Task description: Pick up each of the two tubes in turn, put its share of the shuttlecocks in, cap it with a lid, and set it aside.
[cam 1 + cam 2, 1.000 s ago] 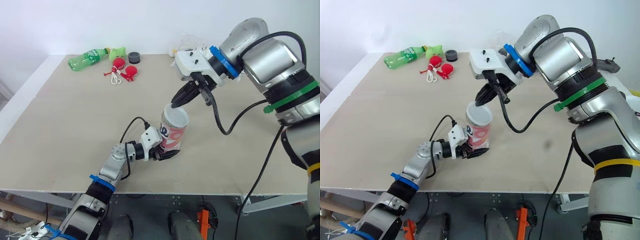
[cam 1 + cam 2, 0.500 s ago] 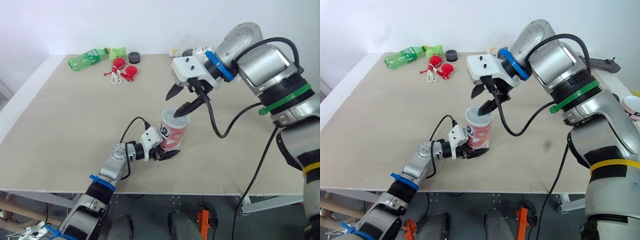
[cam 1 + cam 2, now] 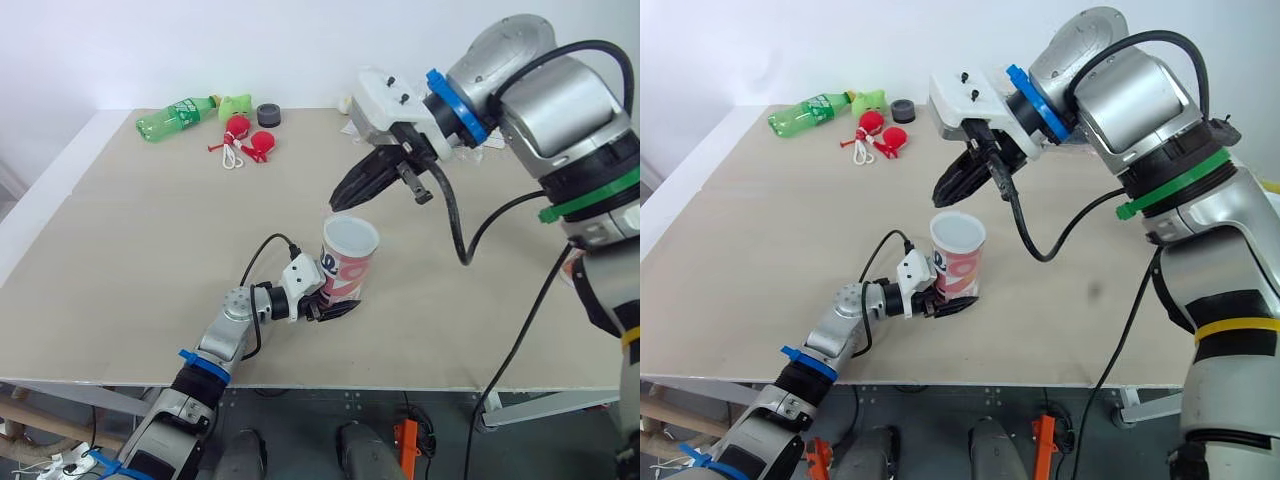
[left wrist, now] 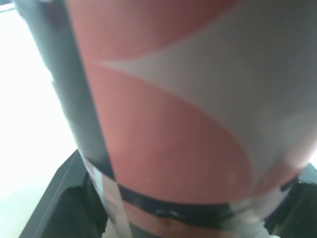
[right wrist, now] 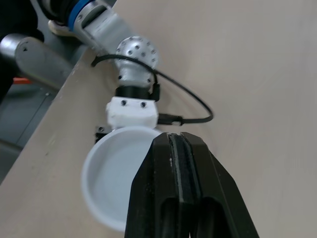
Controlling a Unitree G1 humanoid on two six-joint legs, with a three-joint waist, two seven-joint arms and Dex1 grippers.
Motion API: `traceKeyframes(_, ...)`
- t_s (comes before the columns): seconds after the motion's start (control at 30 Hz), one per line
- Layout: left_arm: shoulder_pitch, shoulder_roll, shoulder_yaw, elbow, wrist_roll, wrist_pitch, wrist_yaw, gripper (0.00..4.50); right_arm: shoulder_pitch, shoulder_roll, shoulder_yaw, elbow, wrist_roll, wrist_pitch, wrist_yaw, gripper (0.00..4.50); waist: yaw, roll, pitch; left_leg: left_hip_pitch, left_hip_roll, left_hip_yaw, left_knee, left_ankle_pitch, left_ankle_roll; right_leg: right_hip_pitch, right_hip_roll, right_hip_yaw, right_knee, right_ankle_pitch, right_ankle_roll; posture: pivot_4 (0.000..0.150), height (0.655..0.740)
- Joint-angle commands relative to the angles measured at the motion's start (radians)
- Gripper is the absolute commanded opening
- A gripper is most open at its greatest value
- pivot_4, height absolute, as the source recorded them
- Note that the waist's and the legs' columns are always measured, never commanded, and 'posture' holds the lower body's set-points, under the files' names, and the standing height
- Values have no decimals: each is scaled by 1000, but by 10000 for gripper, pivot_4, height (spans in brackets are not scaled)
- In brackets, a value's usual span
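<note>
The left gripper is clamping the lower part of the upright red-and-white cardboard tube, which is standing capped with a white lid toward the front of the beige table. The right gripper is hovering just above the tube's far rim, seemingly not touching it, its black fingers pressed together. A green plastic bottle is lying at the far left corner.

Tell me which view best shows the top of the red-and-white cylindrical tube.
The right wrist view looks down onto the red-and-white cylindrical tube. The eye views show its top slanted; the left wrist view shows its side wall.
</note>
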State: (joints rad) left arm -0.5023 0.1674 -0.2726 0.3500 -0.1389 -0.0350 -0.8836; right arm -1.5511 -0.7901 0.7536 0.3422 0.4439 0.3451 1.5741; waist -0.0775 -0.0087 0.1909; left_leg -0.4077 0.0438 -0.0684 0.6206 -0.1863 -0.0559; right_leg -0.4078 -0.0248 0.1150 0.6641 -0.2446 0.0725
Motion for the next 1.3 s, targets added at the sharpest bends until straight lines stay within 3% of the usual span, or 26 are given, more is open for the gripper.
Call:
traceKeyframes(0.03, 22, 8, -10, 26, 19, 22, -2, 31486, 17, -25, 25, -46, 2, -5, 40, 297, 0, 0, 0, 0, 0, 0, 0, 0, 0, 0, 0, 0, 0, 0, 0, 1500, 7400)
traceKeyframes(1.3, 22, 1, -10, 24, 21, 27, 2, 31486, 124, 26, 127, -64, -216, -24, 40, 297, 0, -3, -8, 2, 0, 0, 0, 0, 0, 2, 0, 0, 0, 0, 0, 1500, 7400)
